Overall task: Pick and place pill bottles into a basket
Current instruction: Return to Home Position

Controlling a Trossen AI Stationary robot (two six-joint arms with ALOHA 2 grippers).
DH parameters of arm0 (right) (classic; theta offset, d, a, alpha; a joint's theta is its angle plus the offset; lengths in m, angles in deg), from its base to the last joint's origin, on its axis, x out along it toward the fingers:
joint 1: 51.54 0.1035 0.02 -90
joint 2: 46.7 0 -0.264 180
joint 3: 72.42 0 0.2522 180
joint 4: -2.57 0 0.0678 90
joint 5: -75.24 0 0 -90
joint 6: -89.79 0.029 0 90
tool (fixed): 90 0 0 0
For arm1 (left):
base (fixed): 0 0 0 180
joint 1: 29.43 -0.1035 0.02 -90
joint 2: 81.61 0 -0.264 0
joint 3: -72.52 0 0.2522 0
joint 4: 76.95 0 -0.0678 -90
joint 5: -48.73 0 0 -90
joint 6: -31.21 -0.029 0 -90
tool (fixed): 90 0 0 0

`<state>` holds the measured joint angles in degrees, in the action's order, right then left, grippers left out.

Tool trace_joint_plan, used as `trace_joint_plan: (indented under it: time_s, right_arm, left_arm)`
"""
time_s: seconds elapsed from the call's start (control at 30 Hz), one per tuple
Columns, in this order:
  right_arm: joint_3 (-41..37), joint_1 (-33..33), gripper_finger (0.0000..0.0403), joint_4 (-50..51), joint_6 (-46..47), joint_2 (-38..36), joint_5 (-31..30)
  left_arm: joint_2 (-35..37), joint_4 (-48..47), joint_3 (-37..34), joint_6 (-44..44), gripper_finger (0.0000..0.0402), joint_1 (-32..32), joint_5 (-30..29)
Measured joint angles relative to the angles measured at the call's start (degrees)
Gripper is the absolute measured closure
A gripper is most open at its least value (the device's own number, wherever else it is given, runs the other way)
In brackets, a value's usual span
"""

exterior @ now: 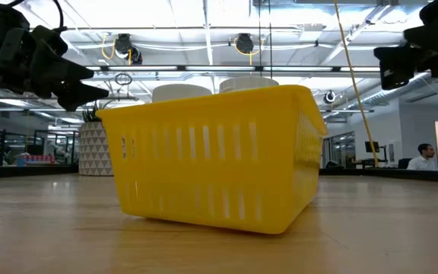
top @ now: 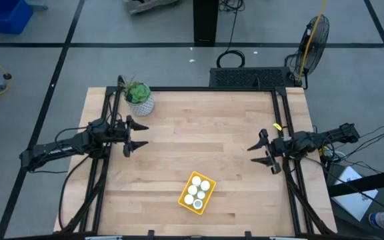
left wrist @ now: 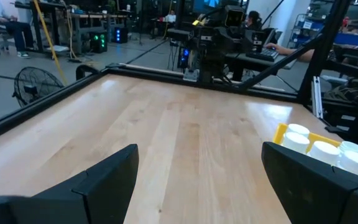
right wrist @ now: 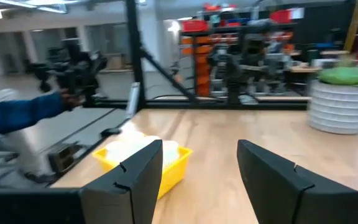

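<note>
The yellow basket (top: 197,193) rests on its base on the wooden table near the front edge, with several white pill bottles (top: 197,190) standing inside; their caps show over the rim in the low view (exterior: 181,93) and the left wrist view (left wrist: 325,151). My left gripper (top: 137,136) hangs open at the table's left edge, clear of the tabletop, pointing level toward the right. My right gripper (top: 262,151) hangs open at the right edge, pointing level toward the left. Both have nothing between their fingers.
A white patterned plant pot (top: 141,103) with a green plant stands at the table's far left corner. A black frame (top: 199,89) runs along the table's far edge and sides. A fan (top: 315,37) stands on the floor beyond the far right corner.
</note>
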<state>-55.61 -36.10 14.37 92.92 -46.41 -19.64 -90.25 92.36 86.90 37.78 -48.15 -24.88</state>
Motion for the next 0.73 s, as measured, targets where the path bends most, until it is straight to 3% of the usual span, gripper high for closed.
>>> trace_joint_plan:
  time_s: [0.1,0.73]
  right_arm:
    - [0.0,0.0,0.0204,-0.1,-0.1,0.0,3.6]
    - [0.0,0.0,0.0204,-0.2,-3.9,0.0,3.3]
  left_arm:
    - [0.0,0.0,0.0,0.0,0.0055,0.0,0.0]
    - [0.0,0.1,0.0,-0.2,0.0055,0.0,0.0]
